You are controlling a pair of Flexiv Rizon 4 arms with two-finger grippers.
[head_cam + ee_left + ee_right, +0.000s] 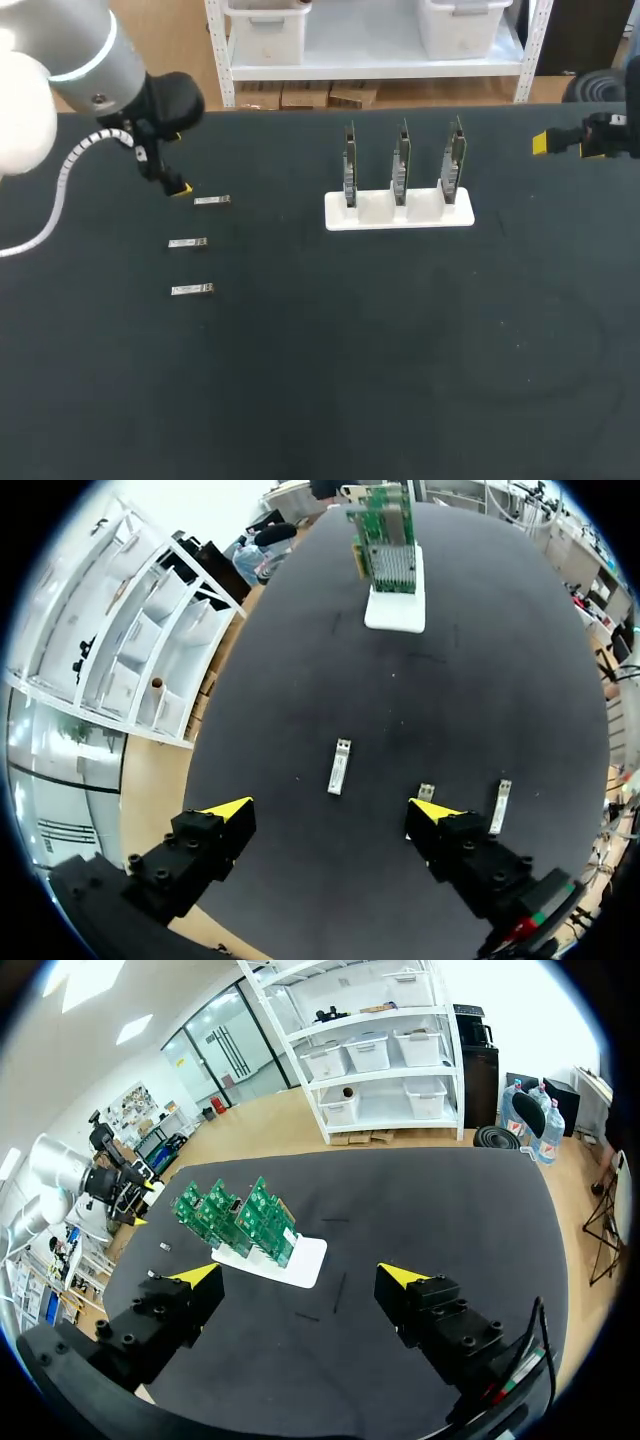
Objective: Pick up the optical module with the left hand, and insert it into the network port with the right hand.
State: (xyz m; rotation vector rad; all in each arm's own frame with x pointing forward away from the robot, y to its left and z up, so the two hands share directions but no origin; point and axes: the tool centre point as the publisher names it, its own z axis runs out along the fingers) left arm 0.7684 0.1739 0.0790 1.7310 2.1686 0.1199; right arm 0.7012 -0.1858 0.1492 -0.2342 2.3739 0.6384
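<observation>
The left gripper (330,808) is held open above the far left corner of the table (350,380); the right gripper (298,1275) is held open at its far right edge.

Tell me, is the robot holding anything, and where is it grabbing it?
Nothing is held. The left tool and right tool are both open and empty; the small silver metal optical modules lie untouched on the black table.

a black table (320,400), faintly scuffed toward its right side.
</observation>
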